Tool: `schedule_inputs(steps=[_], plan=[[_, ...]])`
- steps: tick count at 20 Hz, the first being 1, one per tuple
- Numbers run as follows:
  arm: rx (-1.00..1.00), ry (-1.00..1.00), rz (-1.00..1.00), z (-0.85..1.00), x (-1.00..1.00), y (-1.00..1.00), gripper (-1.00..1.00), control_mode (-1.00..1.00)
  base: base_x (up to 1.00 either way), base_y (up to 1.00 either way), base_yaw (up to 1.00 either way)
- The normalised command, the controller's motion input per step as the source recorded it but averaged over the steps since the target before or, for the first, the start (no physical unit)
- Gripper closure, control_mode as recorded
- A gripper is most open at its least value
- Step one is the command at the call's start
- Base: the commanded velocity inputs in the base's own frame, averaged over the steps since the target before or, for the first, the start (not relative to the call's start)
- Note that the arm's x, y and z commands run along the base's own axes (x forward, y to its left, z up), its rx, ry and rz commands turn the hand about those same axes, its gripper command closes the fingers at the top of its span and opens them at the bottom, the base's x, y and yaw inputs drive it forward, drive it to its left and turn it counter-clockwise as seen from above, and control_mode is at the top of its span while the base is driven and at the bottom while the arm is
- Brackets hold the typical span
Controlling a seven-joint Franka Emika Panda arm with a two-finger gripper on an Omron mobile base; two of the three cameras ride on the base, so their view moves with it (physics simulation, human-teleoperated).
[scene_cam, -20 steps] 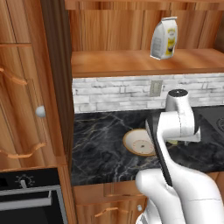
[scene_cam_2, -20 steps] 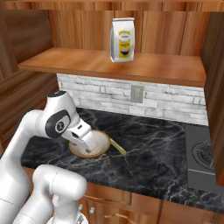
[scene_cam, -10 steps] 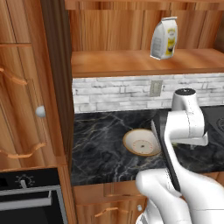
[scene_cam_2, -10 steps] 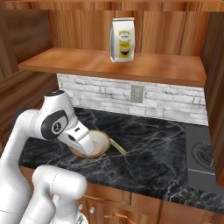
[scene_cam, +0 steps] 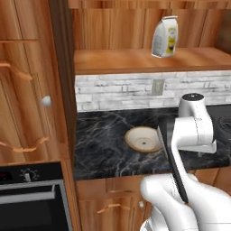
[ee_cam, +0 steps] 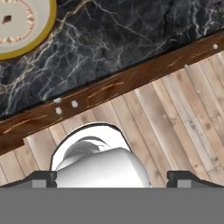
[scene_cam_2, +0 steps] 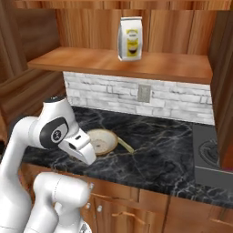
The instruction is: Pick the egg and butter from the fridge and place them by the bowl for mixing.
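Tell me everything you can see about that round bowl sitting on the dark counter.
The bowl is shallow and round, with a tan rim and a cream, faintly speckled inside that has a small dark mark at its middle. It looks like glazed ceramic. It sits upright and empty on the black marbled counter, a little way in front of the pale brick backsplash. A long, pale yellow-green object lies at its right edge; in the right base view the robot's white arm partly covers its near edge.

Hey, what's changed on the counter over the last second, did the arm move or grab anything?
The arm's upper joint swung rightward in the left base view, uncovering more of the bowl. Nothing was grabbed or released; the gripper is open and empty, looking down at the counter edge and floor. The bowl and the bag on the shelf stayed put; the base moved slightly.
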Motion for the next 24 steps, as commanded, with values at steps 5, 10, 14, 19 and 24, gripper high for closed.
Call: schedule_inputs(steps=[5, 10, 14, 19, 24], plan=[[0.00, 0.00, 0.00, 0.00, 0.00, 0.00, -1.00, 1.00, -0.95, 0.00, 0.00], [0.00, 0.00, 0.00, 0.00, 0.00, 0.00, -1.00, 1.00, -1.00, 0.03, 0.00], [0.00, 0.00, 0.00, 0.00, 0.00, 0.00, -1.00, 1.00, -0.96, 0.00, 0.00], [0.00, 0.00, 0.00, 0.00, 0.00, 0.00, -1.00, 1.00, -0.20, -0.30, -0.50], [0.00, 0.00, 0.00, 0.00, 0.00, 0.00, -1.00, 1.00, 0.00, -0.28, -0.90]])
